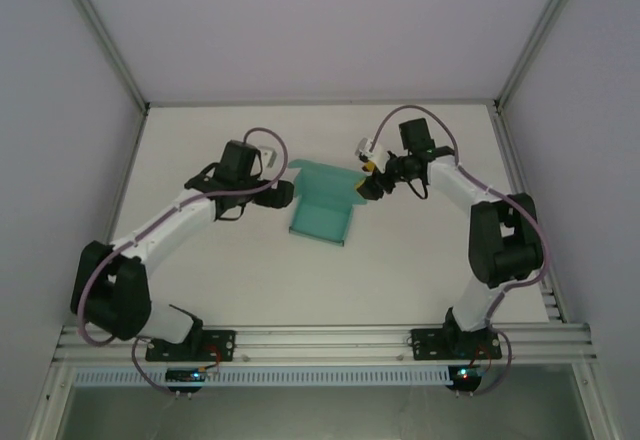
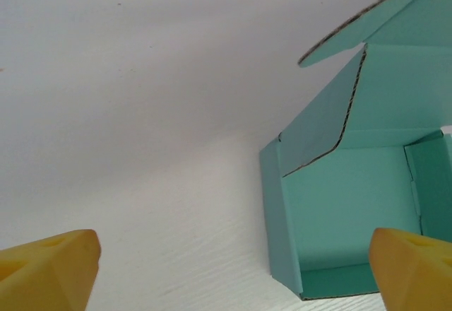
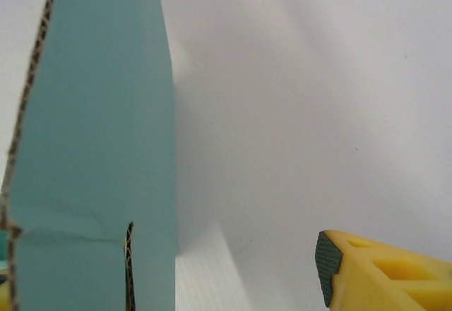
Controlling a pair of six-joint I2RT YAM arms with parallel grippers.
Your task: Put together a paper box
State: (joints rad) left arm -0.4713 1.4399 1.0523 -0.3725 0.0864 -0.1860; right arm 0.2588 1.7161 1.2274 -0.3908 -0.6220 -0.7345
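- A white table (image 1: pixel 220 270) is seen from above, matt and bare around the work.
- It is closed in by pale lavender walls (image 1: pixel 50 110) on the left, right and far sides, with aluminium posts (image 1: pixel 105 45) rising at the far corners.
- A slotted aluminium rail (image 1: pixel 320 340) is run along the near edge, and both arm bases are bolted to it.
- The paper box (image 1: pixel 322 212) is found near the middle of the table, a little toward the far edge.
- It is teal-green, with brown corrugated cut edges; low walls are raised around an open tray, and a wide flap is stood up at the far side.
- The left gripper (image 1: pixel 283 194) is placed just beside the box's left wall; its yellow fingers (image 2: pixel 49 265) are spread wide and nothing is gripped.
- The right gripper (image 1: pixel 370 185) is set at the box's right far corner; an upright teal flap (image 3: pixel 92 148) is seen between its parted jaws, clear of the dark pad (image 3: pixel 328 265), so it is released.
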